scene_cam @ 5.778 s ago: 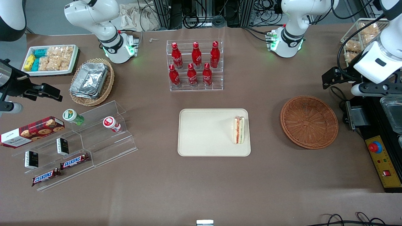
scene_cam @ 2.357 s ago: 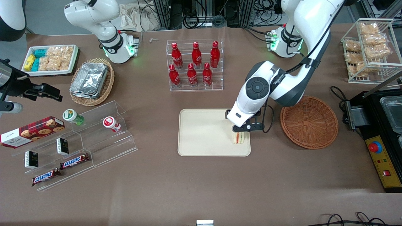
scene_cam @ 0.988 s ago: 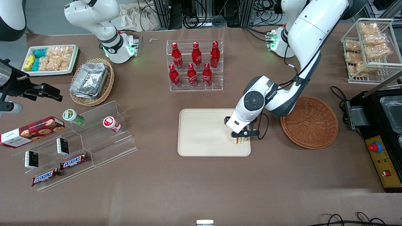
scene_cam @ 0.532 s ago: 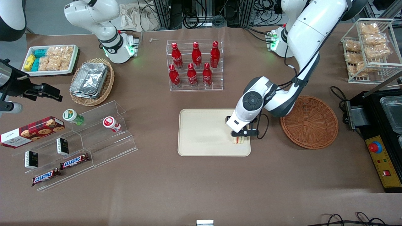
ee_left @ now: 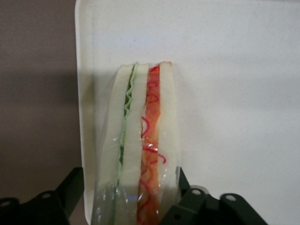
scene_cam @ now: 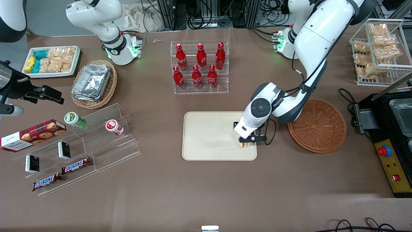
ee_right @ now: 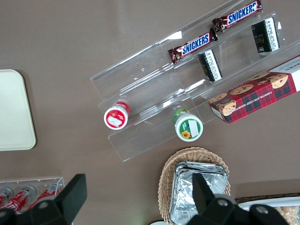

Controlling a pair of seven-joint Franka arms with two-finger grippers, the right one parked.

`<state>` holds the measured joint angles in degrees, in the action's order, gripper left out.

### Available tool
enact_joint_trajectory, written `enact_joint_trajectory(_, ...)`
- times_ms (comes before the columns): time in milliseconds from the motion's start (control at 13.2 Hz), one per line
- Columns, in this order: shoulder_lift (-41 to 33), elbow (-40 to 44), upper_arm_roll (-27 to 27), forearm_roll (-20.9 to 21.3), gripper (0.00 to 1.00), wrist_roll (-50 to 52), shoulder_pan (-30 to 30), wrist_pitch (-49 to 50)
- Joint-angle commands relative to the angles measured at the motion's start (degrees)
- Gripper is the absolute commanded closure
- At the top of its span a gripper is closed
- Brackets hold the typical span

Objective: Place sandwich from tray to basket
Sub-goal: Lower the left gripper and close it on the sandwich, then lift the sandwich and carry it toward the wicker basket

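Two fingers of the hand (scene_cam: 255, 138): spread wide, one by each long side of the sandwich (ee_left: 145, 140); there is a gap on one side, and on the other I can't tell if they touch
Where the hand is: low over the tray (scene_cam: 212, 141)
Sandwich: lying on the tray, in clear wrap, near the rim toward the working arm's end
Brown basket (scene_cam: 322, 135): on the tabletop (scene_cam: 161, 199), just beside the tray, toward the working arm's end
In the way: the big white working arm (scene_cam: 313, 45) leans over the tray and a bit of the basket's rim; a black cable (scene_cam: 275, 130) loops beside the hand
Red bottles (scene_cam: 213, 77): six, in a clear box (scene_cam: 200, 91), farther from the front camera than the tray
Clear stand (scene_cam: 109, 145): toward the parked arm's end, with little tubs, candy bars and small boxes on it
Bread rack (scene_cam: 379, 81): white wire, toward the working arm's end, with bagged bread in it
Hidden: the fingertips and most of the sandwich in the front view; only an end peeks out
Cut off: one sandwich end in the left wrist view
Hard to tell: the small white thing (scene_cam: 210, 228) nearest the front camera
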<state>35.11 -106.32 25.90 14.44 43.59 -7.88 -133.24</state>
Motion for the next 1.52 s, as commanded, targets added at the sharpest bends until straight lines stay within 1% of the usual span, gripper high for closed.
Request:
enact_joint_trajectory(0, 0.6, -0.3, 0.1, 1.6, 0.36, 1.7, 0.1, -1.8)
enact_joint_trajectory(152, 0.6, -0.2, 0.1, 1.6, 0.53, 1.7, 0.1, -1.8)
enact_joint_trajectory(380, -0.7, 0.1, 0.2, 1.4, 0.84, 2.0, 0.1, -1.3)
enact_joint_trajectory(456, -2.1, 0.1, 0.2, 1.4, 0.91, 3.5, 0.1, -0.9)
enact_joint_trajectory(608, -6.1, 0.2, 0.4, 1.2, 0.94, 7.2, 0.1, 1.2)
enact_joint_trajectory(836, -12.2, 0.4, 0.5, -0.2, 0.94, 9.0, 0.2, 7.1)
enact_joint_trajectory(988, -14.7, 1.6, 0.5, -4.3, 0.94, 9.6, 1.4, 12.4)
enact_joint_trajectory(1064, -15.7, 2.1, 0.4, -5.6, 0.94, 10.3, 1.5, 15.6)
enact_joint_trajectory(1216, -17.6, 2.1, 0.0, -6.1, 0.95, 10.0, 1.6, 18.9)
enact_joint_trajectory(1292, -18.6, 2.1, -1.8, -7.2, 0.96, 10.1, 1.6, 19.9)
enact_joint_trajectory(1444, -20.1, 2.3, -5.1, -13.2, 0.97, 11.2, 1.5, 21.4)
